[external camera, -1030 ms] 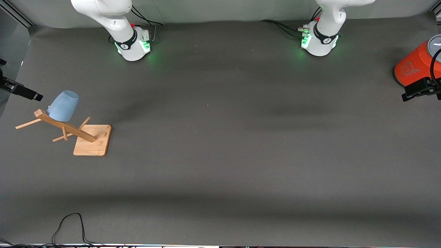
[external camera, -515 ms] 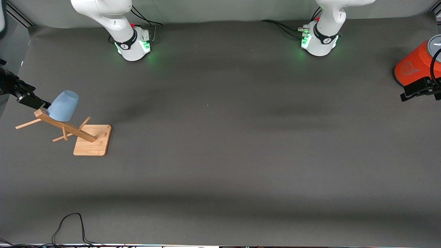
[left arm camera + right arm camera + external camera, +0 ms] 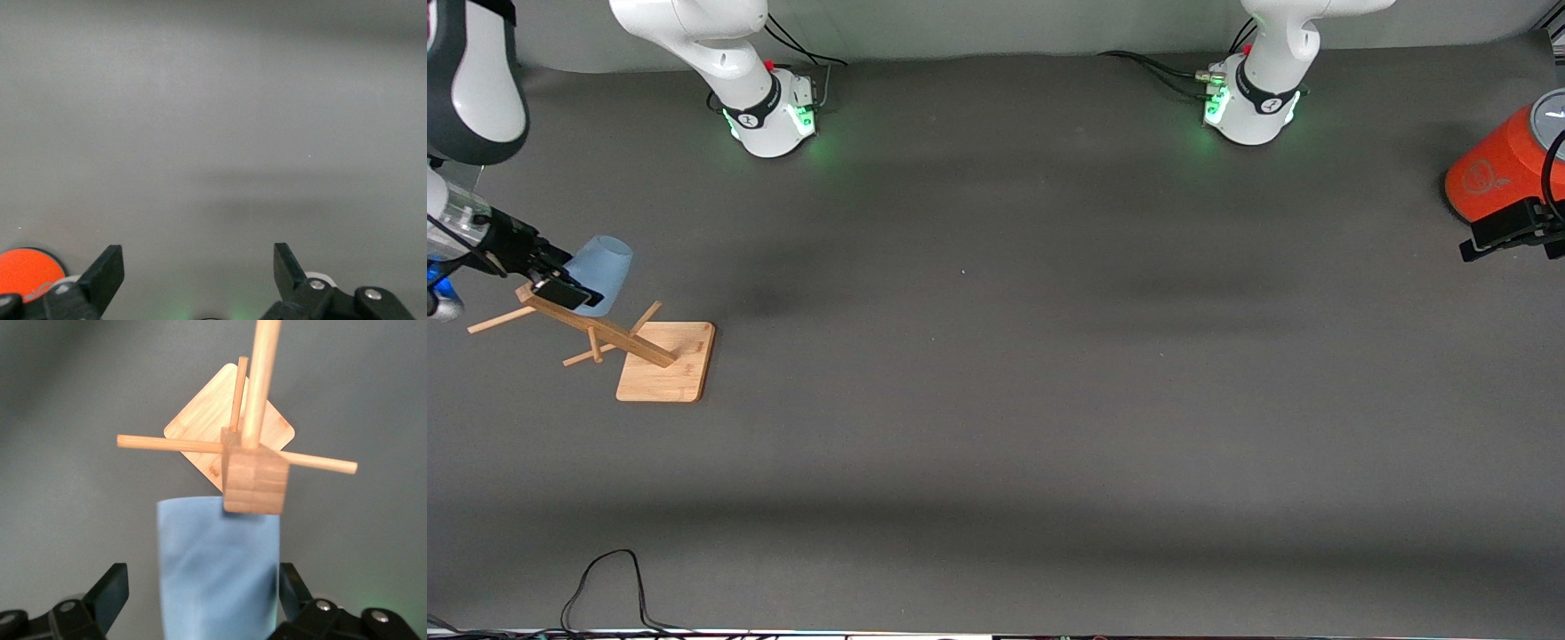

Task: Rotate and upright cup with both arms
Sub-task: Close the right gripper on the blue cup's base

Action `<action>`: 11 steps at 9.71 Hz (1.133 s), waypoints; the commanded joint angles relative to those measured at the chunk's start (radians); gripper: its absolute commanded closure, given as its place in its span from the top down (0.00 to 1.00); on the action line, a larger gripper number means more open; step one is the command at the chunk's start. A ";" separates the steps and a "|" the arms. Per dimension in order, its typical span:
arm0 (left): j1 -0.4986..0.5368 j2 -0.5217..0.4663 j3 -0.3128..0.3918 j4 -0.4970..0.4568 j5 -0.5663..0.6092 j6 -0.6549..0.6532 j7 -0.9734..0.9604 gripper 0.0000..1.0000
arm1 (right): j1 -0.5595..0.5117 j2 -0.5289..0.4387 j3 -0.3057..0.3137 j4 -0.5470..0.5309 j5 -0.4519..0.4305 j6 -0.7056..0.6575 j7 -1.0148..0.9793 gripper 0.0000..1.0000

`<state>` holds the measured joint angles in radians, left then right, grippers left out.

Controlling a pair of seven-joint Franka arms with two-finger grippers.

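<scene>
The pale blue cup [image 3: 605, 260] hangs tilted, mouth down, on a peg of a wooden rack [image 3: 596, 327] at the right arm's end of the table. My right gripper [image 3: 560, 277] is open, with its fingers on either side of the cup. In the right wrist view the cup [image 3: 217, 567] fills the gap between the open fingers [image 3: 110, 590], under the rack's top block [image 3: 255, 480]. My left gripper [image 3: 1476, 242] waits open and empty at the left arm's end of the table, beside the orange cylinder. It holds nothing in the left wrist view [image 3: 198, 267].
The rack stands on a square wooden base [image 3: 665, 360] with pegs sticking out sideways. A large orange cylinder [image 3: 1494, 178] with a grey top lies at the left arm's end, and also shows in the left wrist view [image 3: 27, 270]. A black cable [image 3: 605, 578] loops near the front edge.
My right gripper has come in from the table's edge to the cup and now straddles it. The cup, the rack and my left gripper have stayed put.
</scene>
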<state>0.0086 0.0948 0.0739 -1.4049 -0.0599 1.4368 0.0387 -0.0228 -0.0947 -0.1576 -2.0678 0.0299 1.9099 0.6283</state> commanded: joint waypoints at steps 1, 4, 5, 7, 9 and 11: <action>0.005 -0.006 -0.003 0.004 -0.005 0.002 -0.002 1.00 | 0.006 -0.025 -0.007 -0.054 0.012 0.044 0.019 1.00; 0.005 -0.009 -0.003 0.003 0.006 0.007 0.000 1.00 | 0.006 -0.019 -0.007 -0.054 0.012 0.049 0.019 1.00; 0.007 -0.009 -0.003 0.004 0.006 0.007 0.001 1.00 | 0.004 -0.019 -0.008 -0.052 0.010 0.049 0.019 0.98; -0.002 -0.009 -0.005 0.004 0.014 0.014 -0.002 1.00 | 0.004 -0.019 -0.019 -0.051 0.010 0.043 0.016 0.55; -0.005 -0.007 -0.006 0.003 0.022 0.013 -0.005 1.00 | 0.004 -0.020 -0.019 -0.049 0.008 0.040 0.016 0.49; -0.006 -0.004 -0.008 -0.002 0.022 0.011 -0.009 1.00 | 0.007 -0.037 -0.019 -0.049 0.007 0.020 0.016 0.49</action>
<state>0.0091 0.0948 0.0672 -1.4051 -0.0535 1.4468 0.0387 -0.0230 -0.0980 -0.1708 -2.1056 0.0300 1.9413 0.6284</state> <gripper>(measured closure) 0.000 0.194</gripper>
